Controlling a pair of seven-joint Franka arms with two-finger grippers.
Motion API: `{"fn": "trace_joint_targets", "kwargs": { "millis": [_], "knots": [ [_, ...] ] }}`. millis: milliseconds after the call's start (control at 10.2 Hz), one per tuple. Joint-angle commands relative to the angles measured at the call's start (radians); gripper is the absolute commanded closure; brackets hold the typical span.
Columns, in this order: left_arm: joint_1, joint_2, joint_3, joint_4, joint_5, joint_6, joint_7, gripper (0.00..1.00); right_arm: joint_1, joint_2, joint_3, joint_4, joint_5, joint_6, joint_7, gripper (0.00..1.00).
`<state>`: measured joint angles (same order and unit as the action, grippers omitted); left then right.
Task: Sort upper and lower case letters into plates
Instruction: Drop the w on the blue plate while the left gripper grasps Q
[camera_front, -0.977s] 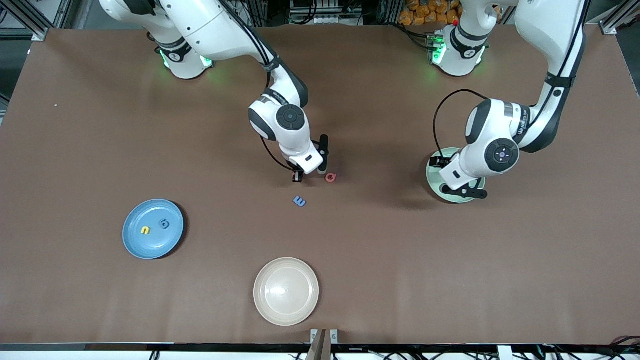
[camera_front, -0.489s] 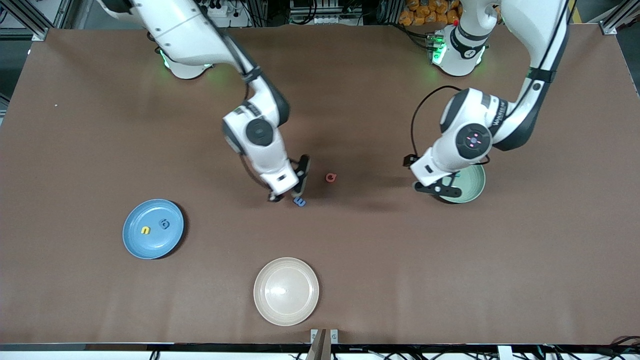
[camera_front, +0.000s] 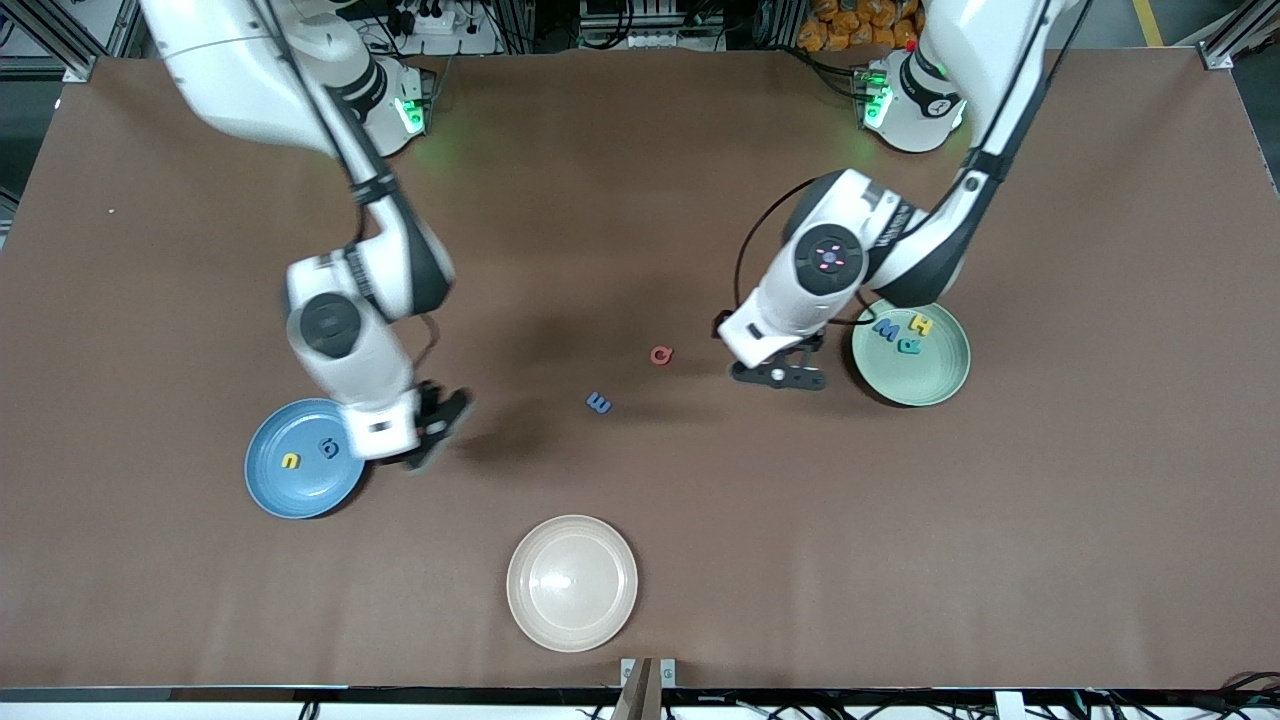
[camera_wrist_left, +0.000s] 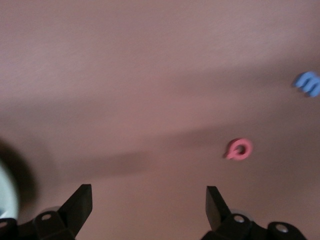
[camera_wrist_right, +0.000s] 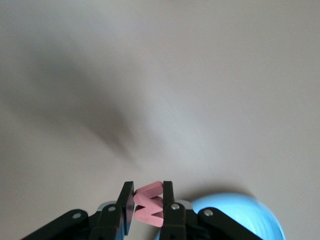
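Right gripper (camera_front: 432, 440): up in the air over bare table just beside the sky blue plate's rim, on the side toward the table's middle; fingers (camera_wrist_right: 127, 206) narrow, pinched on a pink letter.
Pink letter (camera_wrist_right: 149, 204): a chunky zigzag shape like a w, clamped between the right gripper's 2 fingers; seen only in the right wrist view.
Left gripper (camera_front: 779, 376): over bare table between the red letter and the mint green plate, close to the plate's rim; fingers (camera_wrist_left: 80, 203) spread wide, nothing between them.
Sky blue plate (camera_front: 270, 485): toward the right arm's end of the table; part of its rim toward the table's middle is hidden by the right arm's hand.
Letters in the sky blue plate: 2, a yellow one (camera_front: 290, 461) and a dark teal one (camera_front: 328, 448), lying near each other.
Mint green plate (camera_front: 925, 378): toward the left arm's end of the table, partly covered by the left arm.
Letters in the mint green plate: 3 visible, a blue one (camera_front: 886, 329), a yellow one (camera_front: 921, 323) and a teal one (camera_front: 910, 346), bunched together on the part of the plate farthest from the front camera.
Red letter (camera_front: 661, 355): round with a hole, flat on the table near its middle, between the 2 arms.
Blue letter (camera_front: 599, 403): flat on the table, near the red one and nearer to the front camera.
Cream plate (camera_front: 525, 610): nearest to the front camera, holding no letter.
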<state>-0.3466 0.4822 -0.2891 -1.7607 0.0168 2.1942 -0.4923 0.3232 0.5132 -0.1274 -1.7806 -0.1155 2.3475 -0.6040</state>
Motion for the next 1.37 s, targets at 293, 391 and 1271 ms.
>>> {"fn": "trace_joint_targets", "kwargs": {
  "millis": [293, 391, 1271],
  "knots": [
    [-0.129, 0.152, 0.013, 0.090, 0.211, 0.143, -0.175, 0.00, -0.194, 0.010, -0.006, -0.022, 0.011, -0.039, 0.093, 0.60],
    [-0.147, 0.186, 0.013, 0.118, 0.230, 0.169, -0.205, 0.00, -0.213, 0.011, -0.006, -0.022, 0.011, -0.037, 0.095, 0.01],
    [-0.230, 0.269, 0.016, 0.143, 0.354, 0.217, -0.213, 0.00, -0.201, 0.010, -0.003, -0.019, 0.011, -0.083, 0.183, 0.00]
  ]
}}
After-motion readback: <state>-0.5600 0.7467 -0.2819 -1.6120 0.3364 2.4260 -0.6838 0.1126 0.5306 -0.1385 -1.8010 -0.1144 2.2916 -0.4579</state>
